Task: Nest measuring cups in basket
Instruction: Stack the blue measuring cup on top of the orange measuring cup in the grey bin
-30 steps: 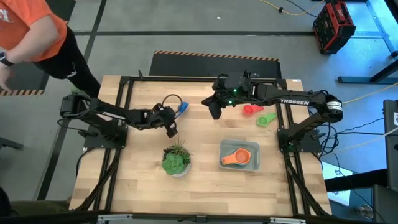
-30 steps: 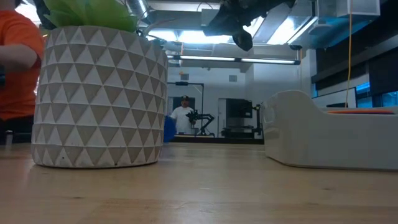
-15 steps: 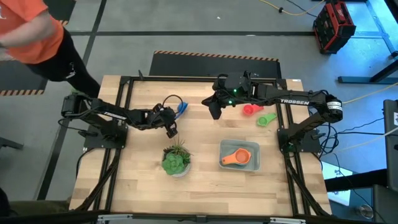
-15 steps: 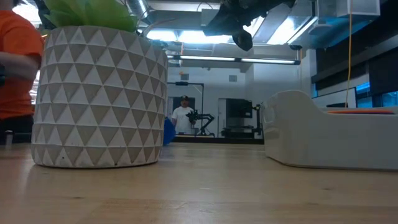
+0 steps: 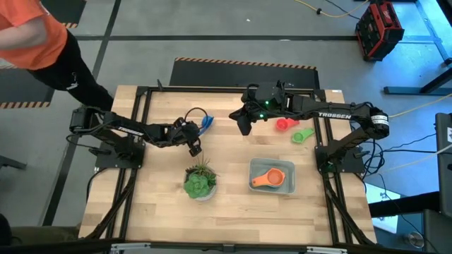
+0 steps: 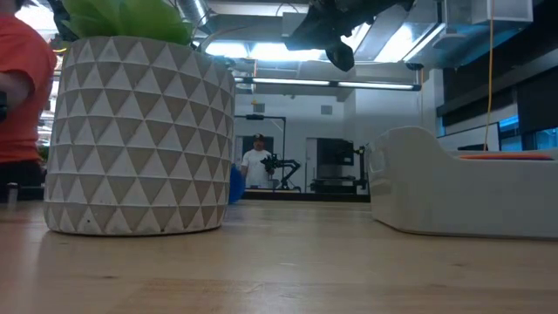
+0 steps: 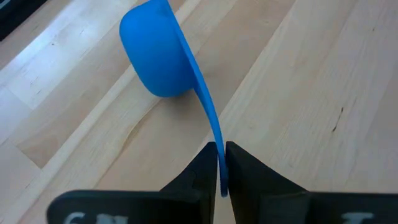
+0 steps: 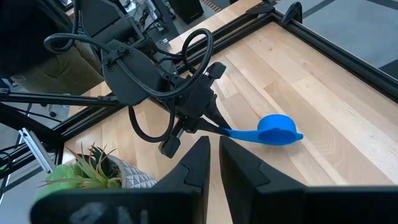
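Right now the left gripper [image 7: 219,163] is pinched shut on the thin handle of the blue measuring cup [image 7: 160,55], bowl resting on the table [image 5: 233,204] at the far side, near the left arm's wrist. The grip sits at the handle's very tip, so the likely failure is the cup swinging or slipping out as it lifts, since the bowl hangs well off the fingers. The right gripper [image 8: 212,162] hangs in the air over the far middle of the table, fingers together, holding nothing. The basket [image 5: 286,185] sits near the right front with an orange measuring cup [image 5: 266,178] already inside; the red measuring cup [image 5: 285,124] and green measuring cup [image 5: 303,135] lie loose beyond it. The potted plant [image 5: 200,181] stands in front of the blue cup and left of the basket, so a low carry could clip it.
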You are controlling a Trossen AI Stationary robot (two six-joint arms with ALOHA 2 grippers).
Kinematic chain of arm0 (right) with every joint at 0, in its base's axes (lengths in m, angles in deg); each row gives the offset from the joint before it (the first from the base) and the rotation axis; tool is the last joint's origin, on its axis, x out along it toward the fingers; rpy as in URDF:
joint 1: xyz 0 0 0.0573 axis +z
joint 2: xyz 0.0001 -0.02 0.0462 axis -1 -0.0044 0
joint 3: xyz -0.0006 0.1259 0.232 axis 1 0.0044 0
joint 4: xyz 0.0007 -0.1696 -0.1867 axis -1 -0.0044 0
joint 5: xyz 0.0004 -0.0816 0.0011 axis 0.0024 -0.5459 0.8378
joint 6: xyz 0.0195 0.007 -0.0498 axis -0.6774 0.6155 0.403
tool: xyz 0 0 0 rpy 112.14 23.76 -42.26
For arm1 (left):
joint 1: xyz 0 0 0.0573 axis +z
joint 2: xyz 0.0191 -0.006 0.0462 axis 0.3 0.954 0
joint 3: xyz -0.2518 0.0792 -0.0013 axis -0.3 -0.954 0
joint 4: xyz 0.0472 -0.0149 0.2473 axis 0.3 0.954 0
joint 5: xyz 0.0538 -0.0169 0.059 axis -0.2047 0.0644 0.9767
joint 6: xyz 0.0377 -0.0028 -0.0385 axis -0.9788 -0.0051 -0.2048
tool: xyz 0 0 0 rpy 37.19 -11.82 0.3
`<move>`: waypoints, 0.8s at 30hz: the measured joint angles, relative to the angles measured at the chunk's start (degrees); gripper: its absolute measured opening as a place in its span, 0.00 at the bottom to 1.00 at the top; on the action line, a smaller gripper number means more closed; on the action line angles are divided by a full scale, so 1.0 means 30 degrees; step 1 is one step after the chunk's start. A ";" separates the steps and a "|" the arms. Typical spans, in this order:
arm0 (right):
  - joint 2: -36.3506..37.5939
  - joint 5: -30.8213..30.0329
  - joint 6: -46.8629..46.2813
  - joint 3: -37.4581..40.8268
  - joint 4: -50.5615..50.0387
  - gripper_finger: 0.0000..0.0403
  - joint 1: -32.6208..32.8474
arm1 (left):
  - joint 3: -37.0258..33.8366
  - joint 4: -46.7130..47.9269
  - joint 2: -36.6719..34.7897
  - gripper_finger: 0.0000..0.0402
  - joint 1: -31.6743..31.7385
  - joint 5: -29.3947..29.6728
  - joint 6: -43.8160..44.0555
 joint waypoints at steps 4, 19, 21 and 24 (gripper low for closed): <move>0.0000 0.0000 -0.0008 0.0000 0.0007 0.10 0.0000 | 0.0000 0.0000 0.0000 0.05 0.0000 0.0000 0.0000; 0.0000 0.0310 -0.0525 -0.0022 0.0724 0.10 -0.0029 | 0.0000 -0.0007 0.0000 0.06 0.0000 0.0022 0.0000; 0.0000 0.1136 -0.0605 -0.0022 0.0833 0.10 -0.0148 | 0.0000 -0.0007 0.0000 0.07 0.0000 0.0022 0.0000; 0.0000 0.2583 -0.0005 -0.0022 0.0692 0.10 -0.0261 | 0.0000 -0.0013 0.0000 0.09 0.0000 0.0027 0.0000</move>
